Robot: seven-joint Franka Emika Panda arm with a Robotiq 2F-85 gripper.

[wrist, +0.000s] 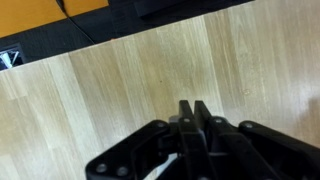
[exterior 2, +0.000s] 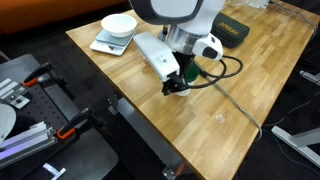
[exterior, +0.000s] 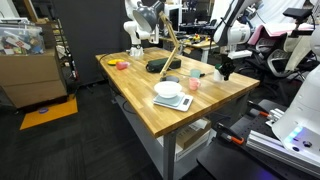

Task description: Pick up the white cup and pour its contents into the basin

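Gripper (wrist: 195, 112) fingers are closed on the rim of the white cup; wrist view shows only bare table (wrist: 100, 90) underneath. My read: the cup is grasped, not yet over the basin.

In an exterior view the gripper hangs at the right end of the table. The white cup (exterior: 197, 73) is in its fingers, the pink cup (exterior: 193, 85) is below that, and the basin (exterior: 152, 66) is further left, near frame centre, so the pour path looks short.

Hidden: in an exterior view the arm (exterior 2: 160, 55) covers part of the cup, leaving its white body and green top in view. Can't tell what's in the cup; it's too small. Wrist view misses both the cup and the basin.
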